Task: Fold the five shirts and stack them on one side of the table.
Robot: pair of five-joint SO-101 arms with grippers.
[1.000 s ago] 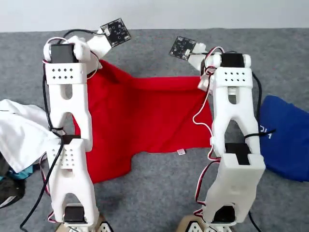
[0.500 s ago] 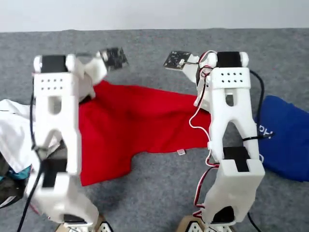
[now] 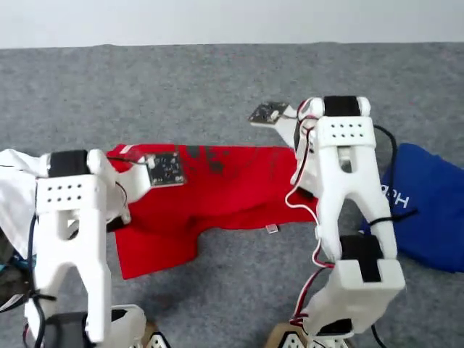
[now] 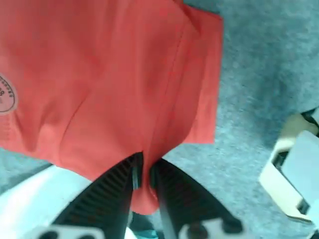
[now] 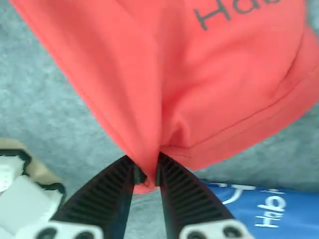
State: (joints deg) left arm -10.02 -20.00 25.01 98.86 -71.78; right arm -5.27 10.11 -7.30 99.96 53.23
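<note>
A red shirt (image 3: 217,192) lies across the middle of the grey table, its far edge doubled over toward the near side so dark print faces up. My left gripper (image 4: 142,172) is shut on a pinch of the red shirt (image 4: 114,74) at its left end. At the right end my right gripper (image 5: 147,174) is shut on another fold of the red shirt (image 5: 199,84). A blue shirt (image 3: 428,210) lies bunched at the right, and a white shirt (image 3: 18,192) is heaped at the left edge.
The blue shirt (image 5: 259,211) sits close beside my right gripper. Dark items (image 3: 11,279) lie under the white heap at the left edge. Bare grey table (image 3: 217,80) stretches beyond the red shirt. An arm base (image 4: 296,169) stands near the shirt's end.
Both arms have pulled back toward the near side, dragging the red shirt's far edge over itself. The shirt is now a narrower band with its print showing.
</note>
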